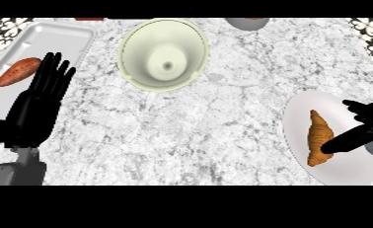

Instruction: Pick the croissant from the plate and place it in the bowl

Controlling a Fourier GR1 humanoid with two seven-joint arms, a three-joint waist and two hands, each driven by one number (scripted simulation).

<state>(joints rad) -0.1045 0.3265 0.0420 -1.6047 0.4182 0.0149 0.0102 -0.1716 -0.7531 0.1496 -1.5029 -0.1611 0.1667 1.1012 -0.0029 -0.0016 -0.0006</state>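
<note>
Marble counter [204,123] seen from steeply above. Toward 12 o'clock stood a pale green bowl [138,49], upright, with nothing in it. Toward 4 o'clock lay a white plate [299,118], partly cut off by the right edge. The croissant [318,135] rested on this plate, lying lengthwise from 12 to 6, well apart from the bowl. The right hand [350,142] came in from 3 o'clock over the plate. It was spread wide: one dark digit reached the croissant's lower right side, while the fingers [358,107] sat apart, higher up, beside the pastry without closing on it. Toward 9 o'clock the left hand [33,111] rested open, fingers straight and pointing to 12. Just beyond its fingertips, toward 10 o'clock, a white tray [51,37] held a sweet potato [18,70].
</note>
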